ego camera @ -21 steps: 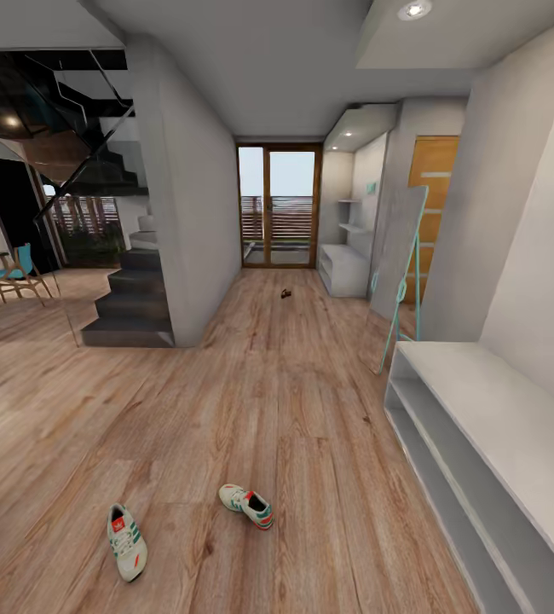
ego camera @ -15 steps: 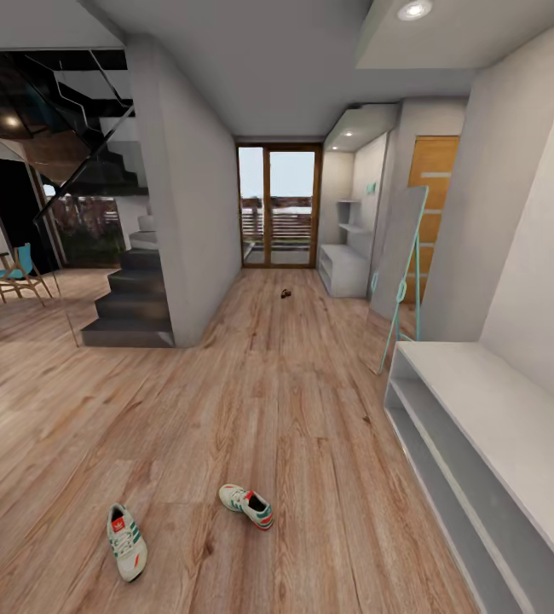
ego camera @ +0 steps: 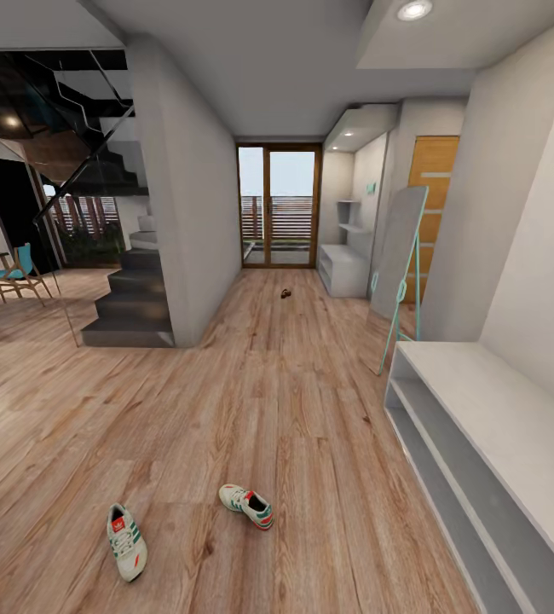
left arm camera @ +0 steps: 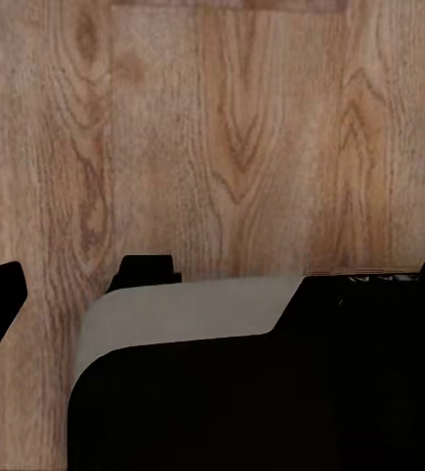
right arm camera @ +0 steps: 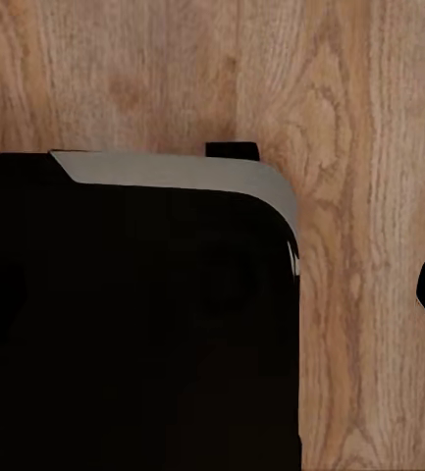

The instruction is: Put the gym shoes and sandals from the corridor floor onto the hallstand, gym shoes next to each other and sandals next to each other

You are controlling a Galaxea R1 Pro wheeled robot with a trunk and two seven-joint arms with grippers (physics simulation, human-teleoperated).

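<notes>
Head view recorded the corridor floor running from the robot to a glazed door at the far end, with nothing yet picked up. Largest fixture on the robot's right was a plain low white shelf unit, lacking upper shelves and judged not to be the target. The hallstand, with its staggered wall shelves above, stood against the right-hand wall near the glazed door, well apart from the robot. A leaning mirror stood between the two units. The two gym shoes lay on the floor close in front of the robot, apart from one another and pointing different ways: one gym shoe to the left, the other gym shoe nearer the middle. A small dark object, presumably the sandals, lay on the floor near the hallstand; too small to tell one from two. Both wrist views looked down at floor planks and the robot's dark base, suggesting the arms hung stowed for driving; neither the left nor the right gripper's state could be told.
</notes>
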